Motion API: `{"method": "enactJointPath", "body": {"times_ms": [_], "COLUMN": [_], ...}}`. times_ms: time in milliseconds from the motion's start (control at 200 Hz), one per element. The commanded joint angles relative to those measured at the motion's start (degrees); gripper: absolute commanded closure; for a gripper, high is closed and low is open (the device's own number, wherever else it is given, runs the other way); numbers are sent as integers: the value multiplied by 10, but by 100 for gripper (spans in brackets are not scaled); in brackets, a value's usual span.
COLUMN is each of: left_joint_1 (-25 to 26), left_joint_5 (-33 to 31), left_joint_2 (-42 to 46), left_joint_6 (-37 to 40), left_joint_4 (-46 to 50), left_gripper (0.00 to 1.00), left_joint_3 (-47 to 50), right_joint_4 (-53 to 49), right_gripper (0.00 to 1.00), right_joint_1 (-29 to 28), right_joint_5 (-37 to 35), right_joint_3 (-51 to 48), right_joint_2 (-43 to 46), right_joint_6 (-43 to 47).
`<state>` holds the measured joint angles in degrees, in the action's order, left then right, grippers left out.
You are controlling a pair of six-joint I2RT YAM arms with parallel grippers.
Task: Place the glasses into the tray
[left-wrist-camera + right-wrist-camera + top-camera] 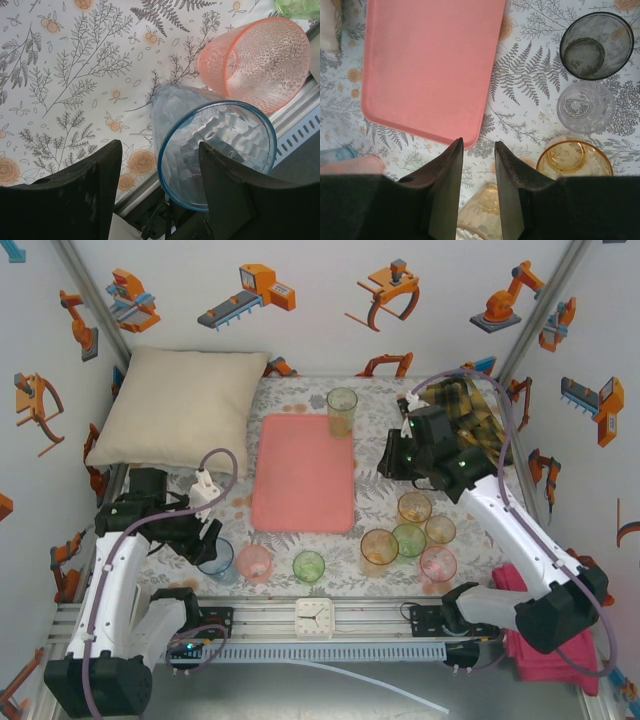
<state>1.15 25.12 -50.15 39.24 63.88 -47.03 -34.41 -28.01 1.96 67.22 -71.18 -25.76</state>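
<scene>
The left tool (160, 150) is set partly open around the blue glass (225, 125). One finger is seen just clear of the outer wall; whether the other sits inside the rim cannot be told. The wall should be pinched squarely before any lift, and the pink glass (260, 60) just beyond should be left untouched. The tray (303, 472) is found ahead and to the right, well apart. The right tool (478, 147) is narrowly parted and empty.
</scene>
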Motion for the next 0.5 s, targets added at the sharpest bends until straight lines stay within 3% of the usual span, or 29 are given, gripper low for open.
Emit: {"method": "enactJointPath", "body": {"times_ms": [0, 496], "left_joint_1": [4, 8], "left_joint_5": [8, -2], "left_joint_2": [-2, 10], "left_joint_6": [13, 13], "left_joint_4": [-4, -3], "left_gripper": [42, 59], "left_joint_3": [6, 9], "right_joint_4": [22, 41], "right_gripper": [66, 66], "right_joint_1": [-4, -4], "right_joint_5": [-2, 5], "right_joint_3": [16, 11], "right_joint_2": [-5, -22], "right_joint_6": [8, 6]}}
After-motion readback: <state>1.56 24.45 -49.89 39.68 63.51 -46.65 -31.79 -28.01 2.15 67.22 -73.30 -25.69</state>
